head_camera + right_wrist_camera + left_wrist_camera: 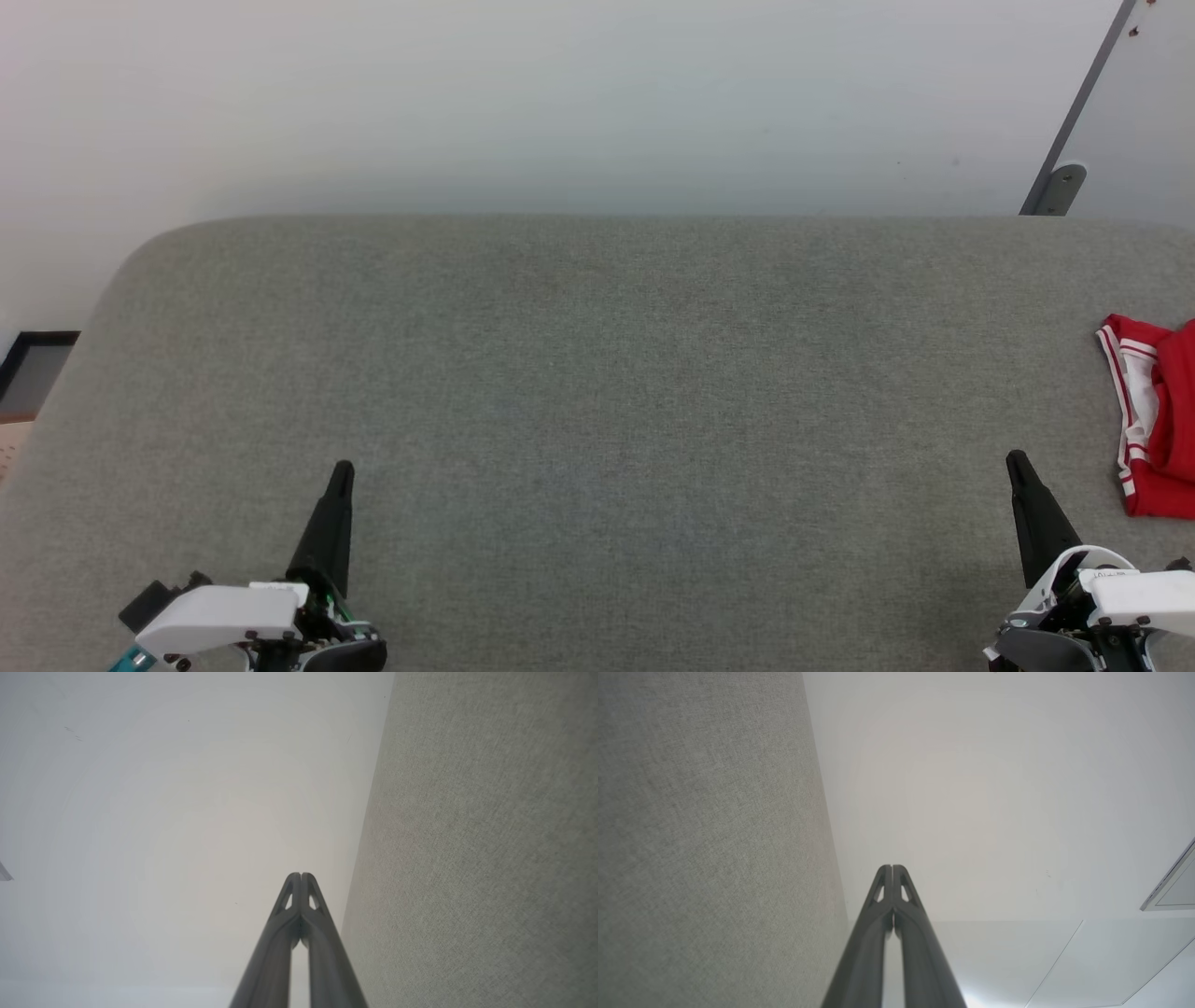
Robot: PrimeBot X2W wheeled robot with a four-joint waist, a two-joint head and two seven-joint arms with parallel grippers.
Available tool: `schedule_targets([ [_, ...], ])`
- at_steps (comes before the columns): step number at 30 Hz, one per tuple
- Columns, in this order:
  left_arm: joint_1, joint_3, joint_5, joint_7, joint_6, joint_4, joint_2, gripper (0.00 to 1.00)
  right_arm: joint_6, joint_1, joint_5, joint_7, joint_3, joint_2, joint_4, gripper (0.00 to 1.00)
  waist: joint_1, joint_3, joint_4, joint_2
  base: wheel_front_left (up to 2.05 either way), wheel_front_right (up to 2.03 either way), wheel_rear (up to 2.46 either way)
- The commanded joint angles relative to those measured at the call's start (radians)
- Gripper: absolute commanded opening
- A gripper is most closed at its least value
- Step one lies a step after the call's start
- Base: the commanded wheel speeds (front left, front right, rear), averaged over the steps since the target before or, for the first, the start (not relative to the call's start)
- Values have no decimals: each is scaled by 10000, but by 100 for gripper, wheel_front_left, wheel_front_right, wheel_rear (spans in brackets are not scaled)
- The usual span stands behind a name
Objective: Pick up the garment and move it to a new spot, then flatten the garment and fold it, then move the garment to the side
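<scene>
The red garment [1158, 420], with white cloth and red-white striped trim showing, lies folded at the far right of the grey fabric surface [597, 392], cut off by the head view's right edge. My left gripper [343, 469] rests at the lower left, shut and holding nothing. At the lower right my right gripper [1016, 459] is shut too, a short way left of the garment and below it, not touching. In the left wrist view the left gripper [892, 867] has its fingertips pressed together. The right wrist view shows the right gripper [300, 875] the same way.
A pale wall [560, 93] rises behind the grey surface. A grey bracket and a slanted panel edge [1060, 187] stand at the upper right. A dark-framed object [33, 369] sits past the surface's left edge. Both wrist views look along the surface's edge [714, 835] toward the wall.
</scene>
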Motion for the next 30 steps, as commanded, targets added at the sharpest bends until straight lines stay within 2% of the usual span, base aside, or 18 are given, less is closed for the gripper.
schedule_targets([
  [1,-96,18,-29,20,-53,-3,-3,0,-14,-32,40,27,-2,33,1,0,0,0,0,-1,0,0,0],
  [30,-94,15,-31,18,-53,-8,-1,0,-14,-31,42,25,-1,33,0,0,0,0,0,-1,0,0,0],
])
